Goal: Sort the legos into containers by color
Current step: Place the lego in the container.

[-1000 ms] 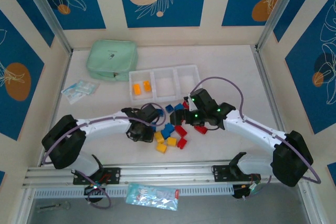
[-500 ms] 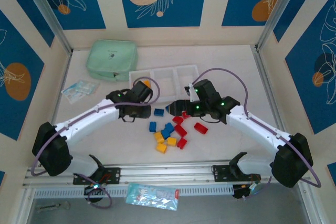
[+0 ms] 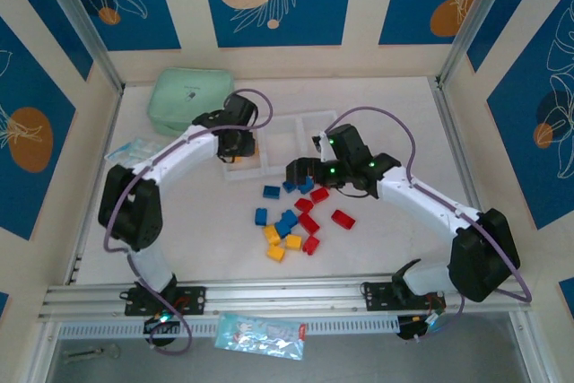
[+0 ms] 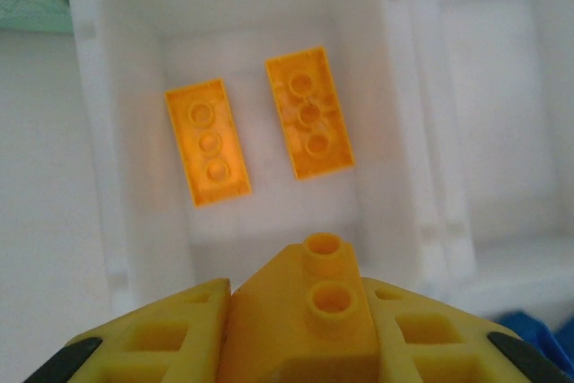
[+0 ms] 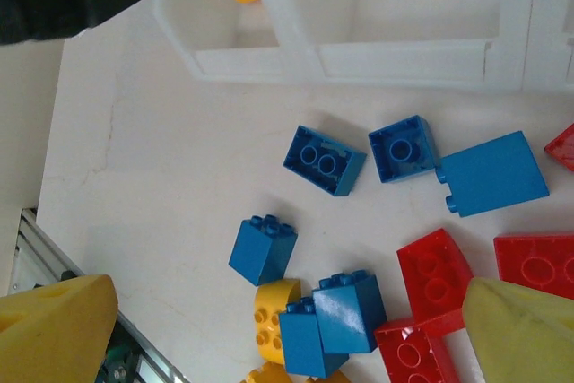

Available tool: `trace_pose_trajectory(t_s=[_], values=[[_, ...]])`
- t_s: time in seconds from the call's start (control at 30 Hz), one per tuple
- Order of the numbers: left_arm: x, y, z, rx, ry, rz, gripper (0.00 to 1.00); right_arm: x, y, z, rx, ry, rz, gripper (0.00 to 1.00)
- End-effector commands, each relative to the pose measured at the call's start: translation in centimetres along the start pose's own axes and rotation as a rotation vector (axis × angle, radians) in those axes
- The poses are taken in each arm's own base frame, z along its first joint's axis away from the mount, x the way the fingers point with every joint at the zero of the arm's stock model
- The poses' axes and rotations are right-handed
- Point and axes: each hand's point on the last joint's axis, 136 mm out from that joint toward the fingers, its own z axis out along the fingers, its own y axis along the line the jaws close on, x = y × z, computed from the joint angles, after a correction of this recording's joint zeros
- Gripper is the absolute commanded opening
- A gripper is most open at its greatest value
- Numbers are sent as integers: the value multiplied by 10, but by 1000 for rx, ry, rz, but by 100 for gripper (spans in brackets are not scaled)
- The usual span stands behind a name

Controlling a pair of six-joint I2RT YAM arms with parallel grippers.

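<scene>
Left wrist | left jaws pinch orange brick (image 4: 309,311), bottom centre, at edge of tray (image 4: 395,132) cell holding two orange bricks (image 4: 208,141) | right jaws spread over loose legos (image 5: 325,161) on desk (image 5: 161,177) | probably light, stiff, slick: grip flat sides, not studs

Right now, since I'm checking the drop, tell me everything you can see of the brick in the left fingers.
The brick is glossy yellow-orange plastic, wedge-shaped with a slanted face and two round studs in a row. The left fingers clamp it on both sides; nothing else seems to touch it. It hangs over the near wall of the tray, at its end compartment, where two flat yellow-orange bricks lie.
</scene>
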Motion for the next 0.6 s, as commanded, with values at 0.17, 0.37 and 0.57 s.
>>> trace_pose_trajectory(t_s=[0.17, 0.37, 0.57], values=[[-28, 10, 46, -68, 23, -36, 35, -11, 1, 1, -25, -1, -9, 99], [-29, 8, 47, -55, 32, -1, 52, -12, -2, 3, -25, 11, 2, 99], [-35, 3, 20, -7, 1, -11, 55, -11, 0, 5, -38, 22, 11, 99]])
